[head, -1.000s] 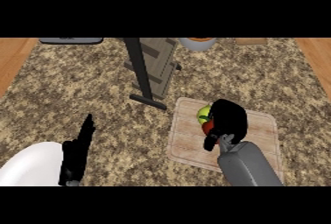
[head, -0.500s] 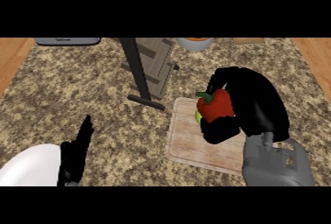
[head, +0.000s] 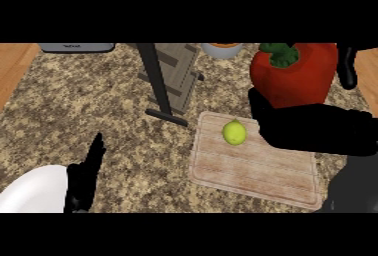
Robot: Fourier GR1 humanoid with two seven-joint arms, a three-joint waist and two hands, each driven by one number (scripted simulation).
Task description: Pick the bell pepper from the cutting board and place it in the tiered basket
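In the head view a red bell pepper (head: 295, 75) with a green stem fills the upper right, lifted high above the counter and close to the camera. My right hand (head: 317, 130) is curled round its lower part, with the thumb up its right side. The wooden cutting board (head: 251, 170) lies below it on the counter, and a yellow-green lemon (head: 234, 132) rests on the board's far end. The tiered basket (head: 171, 75) stands at the upper middle, with dark posts and a grey shelf. My left hand (head: 85, 180) rests open at the lower left, fingers straight.
A white plate (head: 33, 192) sits at the lower left beside my left hand. A grey appliance (head: 77, 47) and an orange-rimmed bowl (head: 221, 49) stand at the counter's far edge. Wooden floor shows past the left edge.
My right hand has lifted the bell pepper off the cutting board, up toward the camera and to the right. The lemon, partly hidden before, now shows fully on the board. The left hand has not moved.
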